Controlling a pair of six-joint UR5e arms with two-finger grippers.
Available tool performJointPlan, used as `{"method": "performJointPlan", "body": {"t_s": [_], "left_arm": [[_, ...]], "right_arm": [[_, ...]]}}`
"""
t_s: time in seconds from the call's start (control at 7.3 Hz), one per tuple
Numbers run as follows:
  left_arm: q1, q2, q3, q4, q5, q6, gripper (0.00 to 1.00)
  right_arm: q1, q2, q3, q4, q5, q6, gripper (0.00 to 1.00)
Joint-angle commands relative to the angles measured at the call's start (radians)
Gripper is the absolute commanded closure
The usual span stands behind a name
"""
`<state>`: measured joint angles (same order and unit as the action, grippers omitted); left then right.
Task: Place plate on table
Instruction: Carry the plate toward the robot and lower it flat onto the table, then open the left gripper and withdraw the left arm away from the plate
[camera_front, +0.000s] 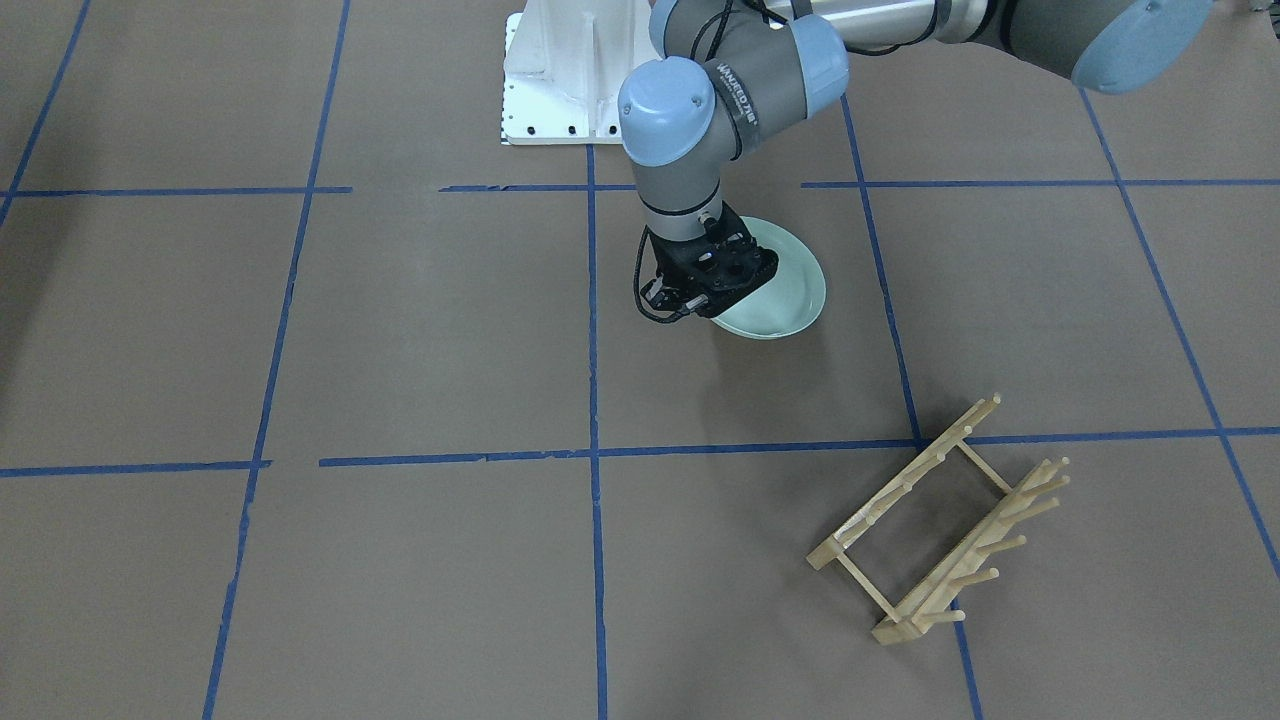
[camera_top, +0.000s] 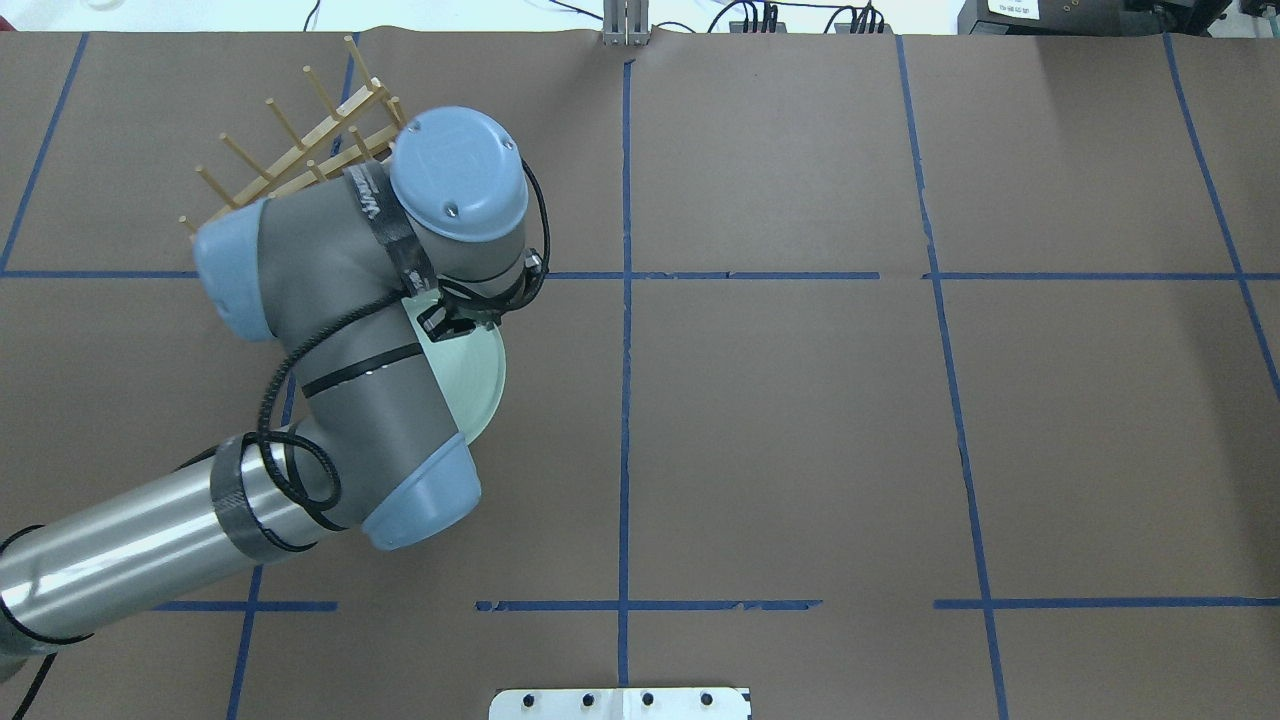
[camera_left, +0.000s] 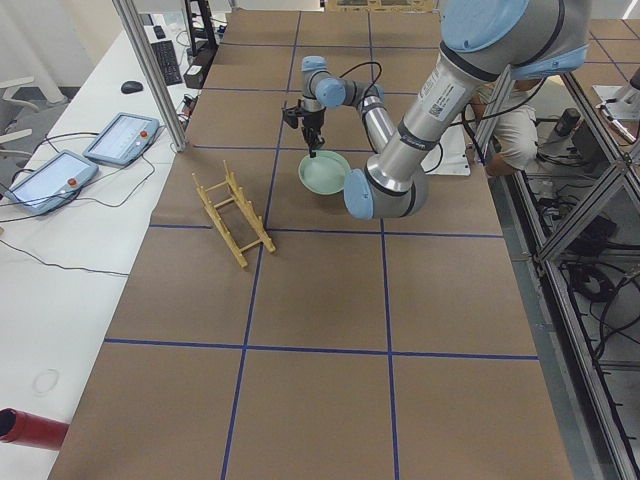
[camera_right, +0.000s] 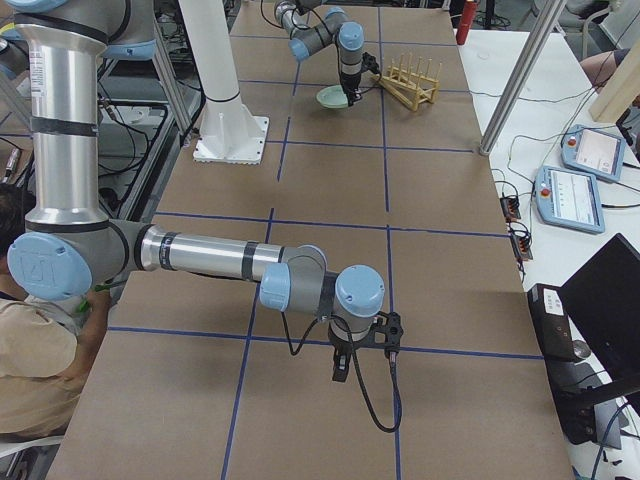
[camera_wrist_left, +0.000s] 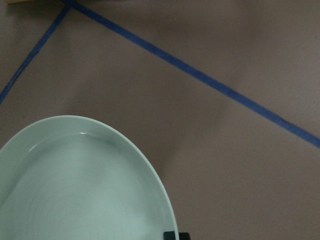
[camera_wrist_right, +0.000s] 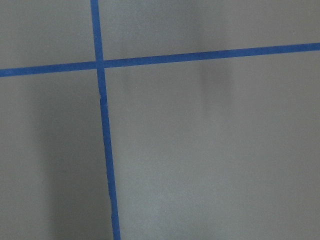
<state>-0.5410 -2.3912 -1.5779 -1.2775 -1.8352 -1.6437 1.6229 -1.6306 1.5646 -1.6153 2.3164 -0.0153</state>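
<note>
The pale mint-green plate (camera_front: 790, 290) is in my left gripper (camera_front: 714, 300), which is shut on its rim on its left side in the front view. The plate hangs tilted, low over the brown table (camera_front: 400, 330); I cannot tell whether its lower edge touches. In the overhead view the plate (camera_top: 478, 375) shows partly under my left arm. In the left wrist view the plate (camera_wrist_left: 75, 190) fills the lower left, with a fingertip (camera_wrist_left: 176, 235) at its edge. My right gripper (camera_right: 340, 372) shows only in the exterior right view, far from the plate, and is open.
The light wooden peg rack (camera_front: 940, 520) stands empty on the table, a short way from the plate towards the operators' side. The white robot base (camera_front: 560, 80) is behind the plate. Blue tape lines (camera_front: 593, 330) cross the table.
</note>
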Motion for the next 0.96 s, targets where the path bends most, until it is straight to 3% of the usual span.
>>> {"method": "performJointPlan", "body": {"t_s": [0.0,0.27,0.41,0.55,0.82], "left_arm": [[0.038,-0.003,0.061,-0.04,-0.009,0.015,0.86],[0.03,0.018,0.008,-0.037,-0.012,0.018,0.1],[-0.035,0.029,-0.041,-0.031,-0.019,0.1,0.0],[-0.15,0.044,-0.118,-0.022,-0.071,0.211,0.0],[-0.442,0.177,-0.31,-0.033,-0.19,0.507,0.0]], "right_arm": [[0.0,0.0,0.0,0.0,0.0,0.0,0.0],[0.0,0.0,0.0,0.0,0.0,0.0,0.0],[0.0,0.0,0.0,0.0,0.0,0.0,0.0],[0.0,0.0,-0.001,0.0,0.0,0.0,0.0],[0.0,0.0,-0.001,0.0,0.0,0.0,0.0]]}}
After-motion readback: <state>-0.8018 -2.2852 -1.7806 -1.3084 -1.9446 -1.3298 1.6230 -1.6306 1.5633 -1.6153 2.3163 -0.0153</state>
